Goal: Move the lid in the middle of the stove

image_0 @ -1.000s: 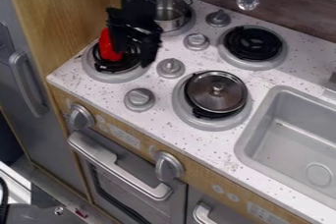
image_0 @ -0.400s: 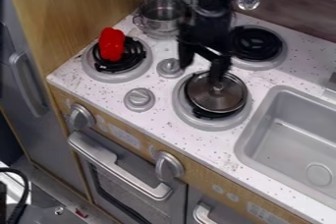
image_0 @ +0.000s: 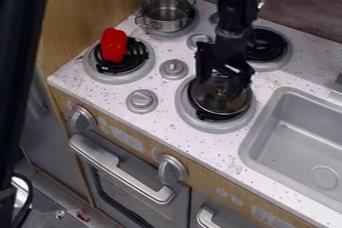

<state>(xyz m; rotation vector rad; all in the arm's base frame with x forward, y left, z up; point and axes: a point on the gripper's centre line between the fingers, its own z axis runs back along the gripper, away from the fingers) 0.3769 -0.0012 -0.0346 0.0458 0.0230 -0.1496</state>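
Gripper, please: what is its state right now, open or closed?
Gripper: open, fingers apart, over the lid on the front burner; whether they touch the lid cannot be told.

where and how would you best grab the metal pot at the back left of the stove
Probably by the near rim, from straight above, straddling the wall: the pot sits upright with its top open, so that thin edge can be pinched.

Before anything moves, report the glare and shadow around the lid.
Camera view: the gripper reads nearly black over the lid, hiding part of its top; the lid's metal is dark with a thin, paler rim. Same view: pale glints on the pot and oven handle; light on the counter looks soft, without hard-edged shadows.
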